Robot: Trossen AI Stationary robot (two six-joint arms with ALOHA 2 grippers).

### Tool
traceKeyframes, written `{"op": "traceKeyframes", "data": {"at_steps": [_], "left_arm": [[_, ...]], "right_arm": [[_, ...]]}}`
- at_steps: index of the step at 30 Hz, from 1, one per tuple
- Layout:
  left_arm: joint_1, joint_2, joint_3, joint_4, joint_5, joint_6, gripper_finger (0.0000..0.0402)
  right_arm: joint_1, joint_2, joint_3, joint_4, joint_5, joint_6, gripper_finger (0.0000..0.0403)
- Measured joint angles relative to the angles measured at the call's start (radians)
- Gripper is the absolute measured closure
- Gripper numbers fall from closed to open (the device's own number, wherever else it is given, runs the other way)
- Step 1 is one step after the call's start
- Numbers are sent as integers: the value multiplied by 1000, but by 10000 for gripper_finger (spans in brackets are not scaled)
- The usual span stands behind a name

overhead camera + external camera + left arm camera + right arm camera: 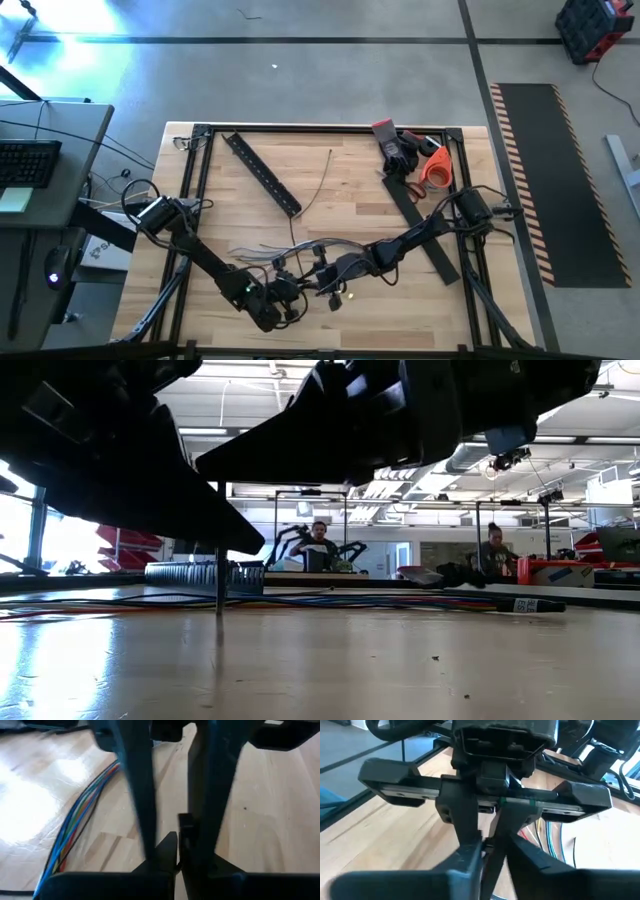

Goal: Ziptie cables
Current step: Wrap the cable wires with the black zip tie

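The cables (290,248) are a bundle of thin wires lying flat on the wooden table near its front; they show blue, green and red in the left wrist view (80,815) and also in the right wrist view (545,835). My two grippers meet tip to tip just in front of the bundle. My left gripper (176,845) is shut. My right gripper (492,852) faces it, and its fingers (137,785) stand a little apart above the left fingertips. A thin dark strip (220,560) stands upright under the grippers, its lower end on the table. My left gripper has its fingertips (169,847) closed together, slanting down toward the table. The thin dark strip (220,590) stands right under them, but the gripper bodies hide its upper end. I cannot tell whether this gripper or the right one holds it.
A black perforated bar (262,172) lies at the far left and a flat black bar (425,225) at the right. Orange-handled scissors (432,168) and a red-black tool (390,140) lie at the far right. A loose wire (318,185) lies mid-table. Two people (320,545) sit beyond.
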Motion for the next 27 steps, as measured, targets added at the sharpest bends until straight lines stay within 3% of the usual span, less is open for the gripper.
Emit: {"op": "traceKeyframes", "data": {"at_steps": [3,13,27], "left_arm": [[-17,0,0,0,-39,1,402],[-108,0,0,-5,-314,45,388],[-90,37,0,-22,-294,-35,401]], "right_arm": [[1,0,0,1,21,-8,392],[3,0,0,50,68,98,400],[-1,1,-2,52,55,103,391]]}}
